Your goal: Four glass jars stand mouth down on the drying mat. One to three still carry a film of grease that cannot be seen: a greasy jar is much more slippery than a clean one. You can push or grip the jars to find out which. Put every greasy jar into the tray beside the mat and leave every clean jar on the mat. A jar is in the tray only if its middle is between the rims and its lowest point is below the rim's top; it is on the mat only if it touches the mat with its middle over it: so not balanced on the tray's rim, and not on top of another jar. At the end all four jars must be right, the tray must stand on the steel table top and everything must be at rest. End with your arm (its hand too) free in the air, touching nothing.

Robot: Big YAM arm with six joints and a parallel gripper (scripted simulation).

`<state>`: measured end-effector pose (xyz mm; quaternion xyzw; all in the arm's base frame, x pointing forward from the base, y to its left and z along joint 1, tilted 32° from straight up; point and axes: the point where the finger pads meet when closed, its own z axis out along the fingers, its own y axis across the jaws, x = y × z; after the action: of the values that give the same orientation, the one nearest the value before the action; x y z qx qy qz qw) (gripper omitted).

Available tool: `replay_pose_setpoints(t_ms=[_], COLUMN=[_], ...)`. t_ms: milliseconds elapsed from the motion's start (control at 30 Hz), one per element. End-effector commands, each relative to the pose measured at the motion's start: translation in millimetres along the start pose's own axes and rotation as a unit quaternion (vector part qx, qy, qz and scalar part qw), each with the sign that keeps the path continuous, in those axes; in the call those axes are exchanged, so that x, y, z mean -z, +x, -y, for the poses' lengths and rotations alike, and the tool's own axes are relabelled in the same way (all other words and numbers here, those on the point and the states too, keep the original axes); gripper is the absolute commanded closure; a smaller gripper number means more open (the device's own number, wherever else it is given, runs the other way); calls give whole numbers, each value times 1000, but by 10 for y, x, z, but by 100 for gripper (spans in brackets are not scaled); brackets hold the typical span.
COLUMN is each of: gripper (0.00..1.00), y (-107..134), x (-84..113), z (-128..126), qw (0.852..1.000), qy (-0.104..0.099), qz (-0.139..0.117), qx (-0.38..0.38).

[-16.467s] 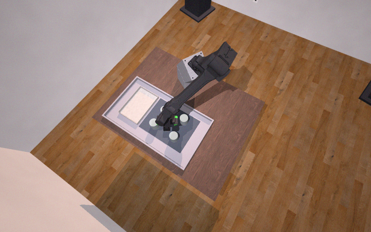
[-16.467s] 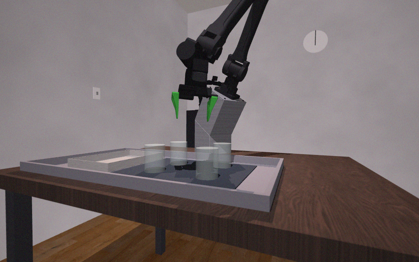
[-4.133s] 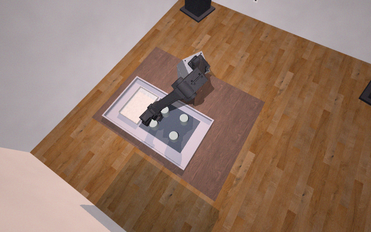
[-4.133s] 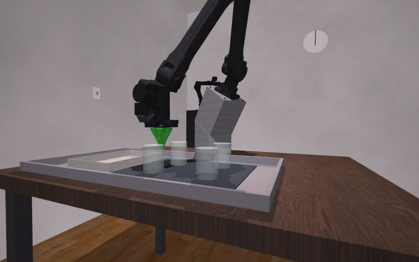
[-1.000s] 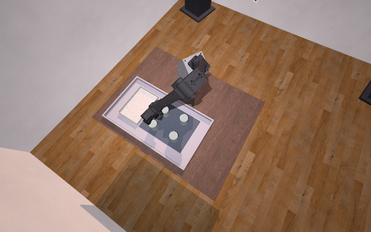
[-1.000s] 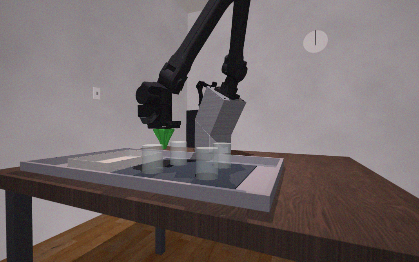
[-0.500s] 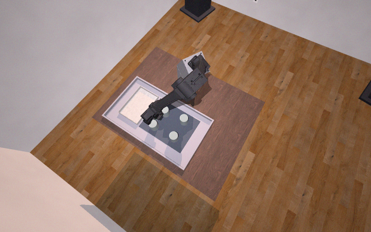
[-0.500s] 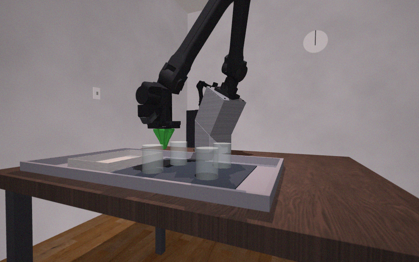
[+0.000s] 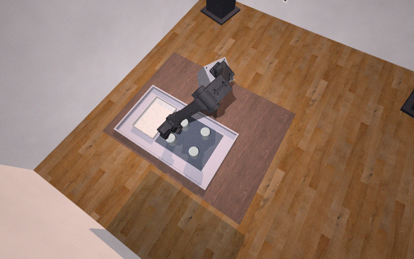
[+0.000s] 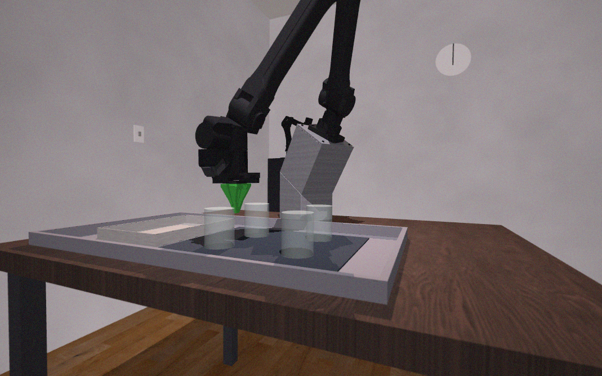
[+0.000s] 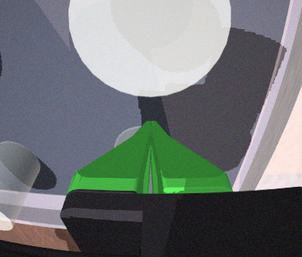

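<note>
Poised with clenched, empty end effector (green tips together) beside nearest jar; probing for grease, sideways nudge needed next, 4 jars on mat.

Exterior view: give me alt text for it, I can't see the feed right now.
The shut green tool hangs point down between the two jars nearest the tray, holding nothing. All four glass jars stand mouth down on the dark mat; none is in the tray.

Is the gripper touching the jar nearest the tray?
Cannot tell. In the exterior view the shut gripper tip sits level with the jar top; the wrist view shows only a narrow dark strip between them.
</note>
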<state>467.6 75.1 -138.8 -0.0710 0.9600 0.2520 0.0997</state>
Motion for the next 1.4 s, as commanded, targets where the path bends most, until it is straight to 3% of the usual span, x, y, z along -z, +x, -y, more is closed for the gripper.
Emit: replay_pose_setpoints(t_ms=[0, 200, 1367], gripper=[100, 100, 100], y=[-48, -38, -38], x=[318, 777, 777], z=[-7, -8, -8], qw=[1000, 1000, 1000], qy=[2, 2, 2], qz=[11, 11, 11], qx=[4, 4, 4])
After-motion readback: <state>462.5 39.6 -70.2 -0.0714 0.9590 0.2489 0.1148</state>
